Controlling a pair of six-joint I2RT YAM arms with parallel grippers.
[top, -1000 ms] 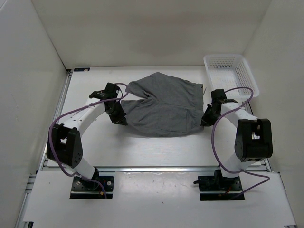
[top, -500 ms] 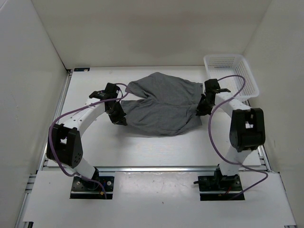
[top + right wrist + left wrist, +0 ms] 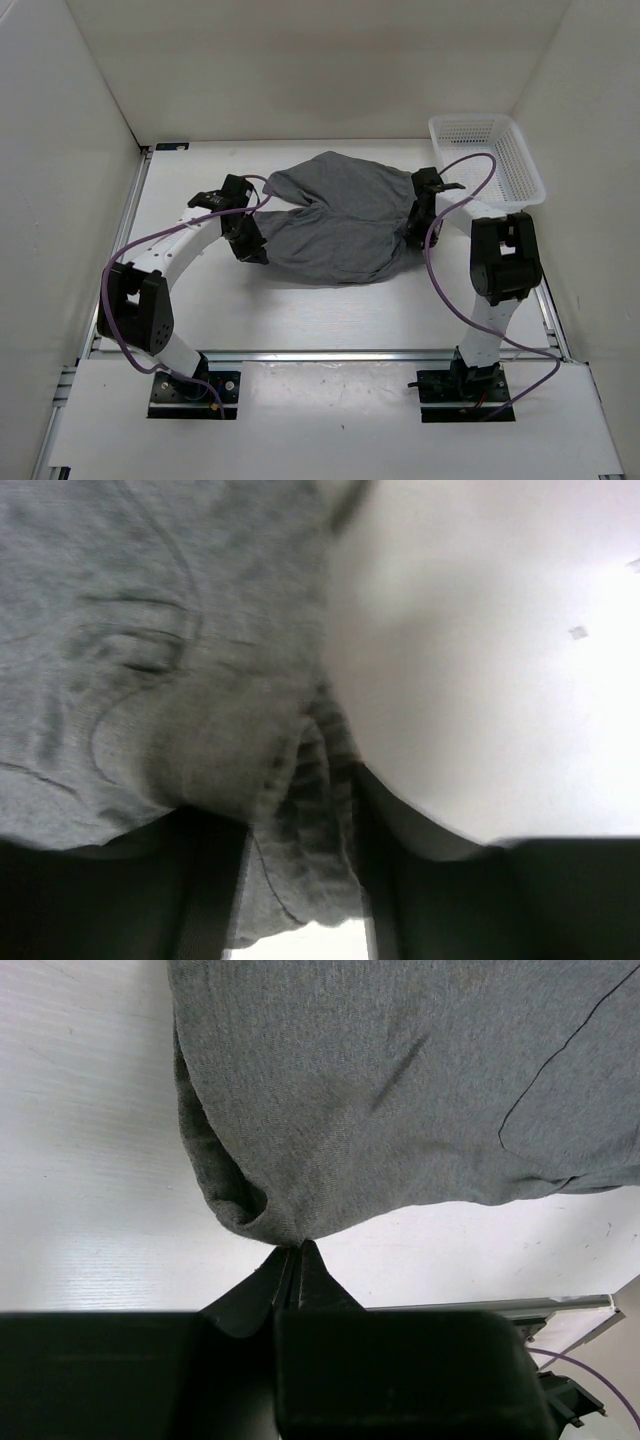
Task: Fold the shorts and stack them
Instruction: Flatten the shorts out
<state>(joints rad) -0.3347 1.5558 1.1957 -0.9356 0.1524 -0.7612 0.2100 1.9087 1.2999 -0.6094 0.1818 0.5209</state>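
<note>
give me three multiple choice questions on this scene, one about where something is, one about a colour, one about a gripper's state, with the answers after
1. Where does the white plastic mesh basket stand on the white table?
A. near left corner
B. far right corner
C. centre, on top of the cloth

2. What colour are the soft fabric shorts?
A. red
B. navy
C. mid-grey

3. What state is the left gripper in?
A. shut on an edge of the shorts
B. wide open above the table
C. inside the basket

Answers:
1 B, the top view has it in the far right corner.
2 C, the fabric is grey in all three views.
3 A, the left wrist view shows its fingertips together, pinching the fabric's edge.
</note>
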